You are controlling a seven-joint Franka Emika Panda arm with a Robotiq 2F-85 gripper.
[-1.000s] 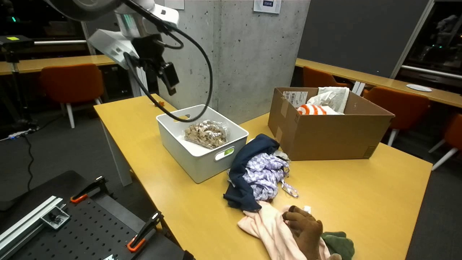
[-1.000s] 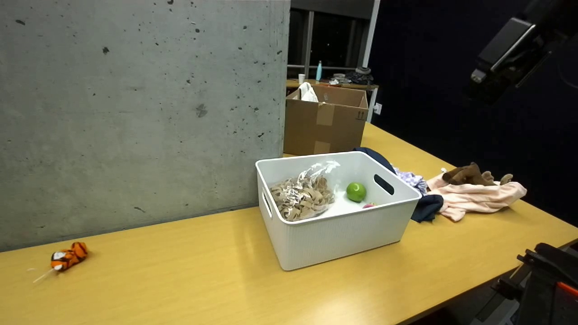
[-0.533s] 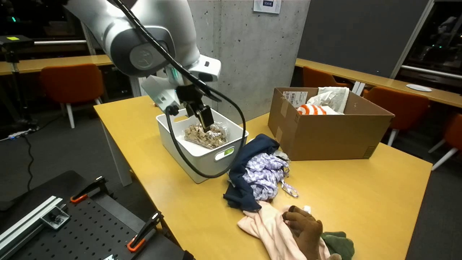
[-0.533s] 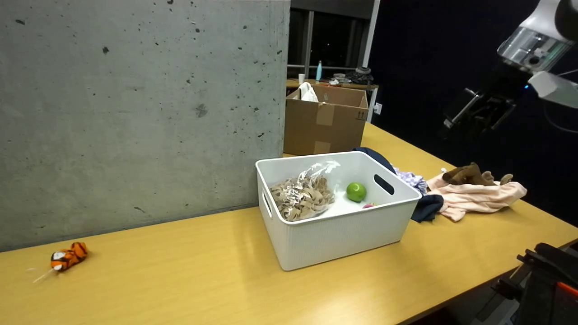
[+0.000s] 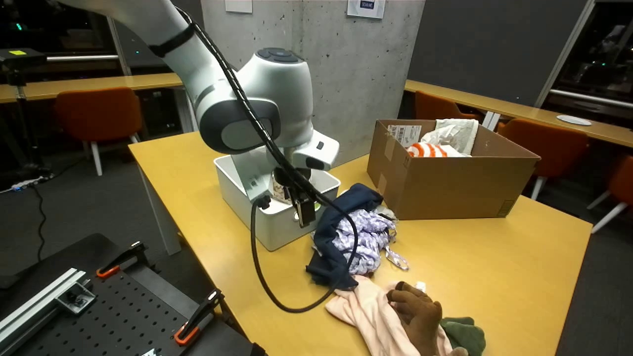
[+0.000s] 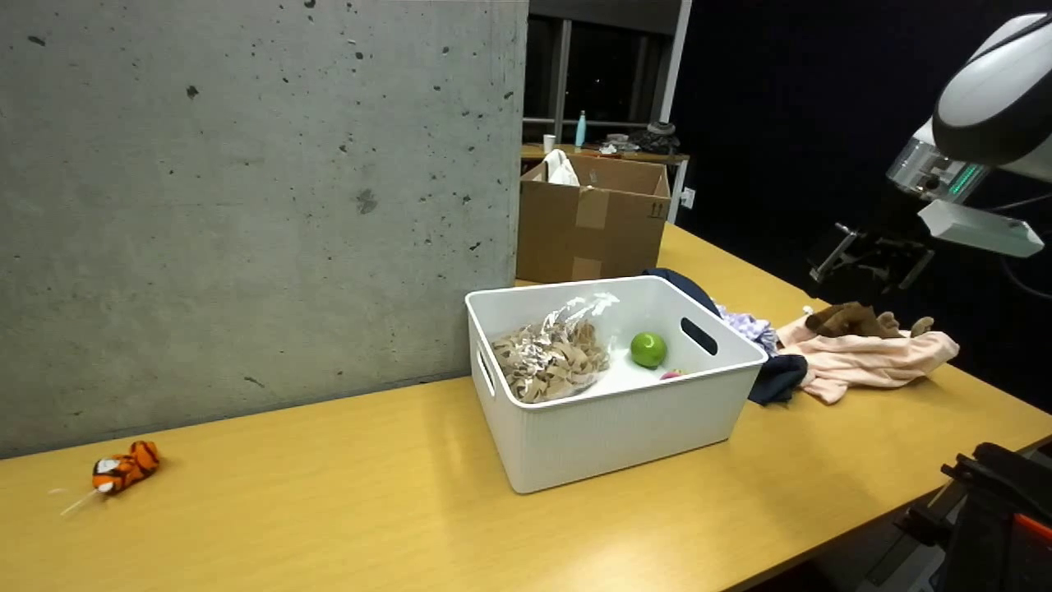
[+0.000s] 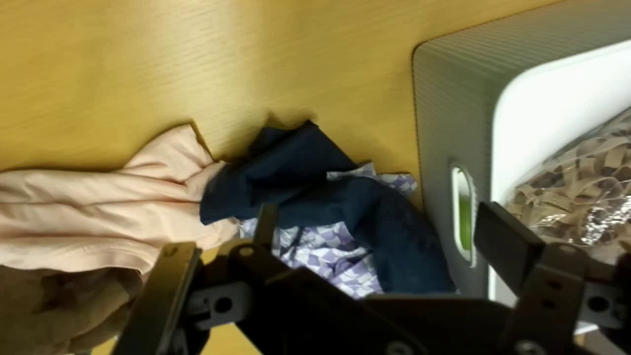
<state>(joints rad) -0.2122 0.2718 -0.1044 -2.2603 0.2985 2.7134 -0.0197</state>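
My gripper (image 7: 384, 231) is open and empty, its fingers wide apart. In both exterior views (image 5: 305, 213) (image 6: 859, 284) it hangs in the air above the table. In the wrist view a crumpled navy cloth (image 7: 399, 241) and a purple-and-white checkered cloth (image 7: 340, 251) lie between and beyond the fingers. A pale pink cloth (image 7: 98, 212) lies beside them, with a brown plush-like thing (image 5: 420, 316) on it. The white bin (image 6: 625, 444) stands against the navy cloth; my right finger overlaps its handle side in the wrist view. It holds a clear bag of brown paper strips (image 6: 551, 358).
A green ball-like thing (image 6: 648, 349) and a small pink thing (image 6: 672, 375) are in the bin. A cardboard box (image 5: 460, 190) stands behind the cloths, near a concrete pillar (image 5: 346, 74). An orange striped toy (image 6: 127, 467) lies on the table. Clamps (image 5: 200, 316) sit on a black board.
The arm has swung right and down in an exterior view, bringing my gripper from beyond and above the bin to above the cloths. The cloths, bin and box have not moved.
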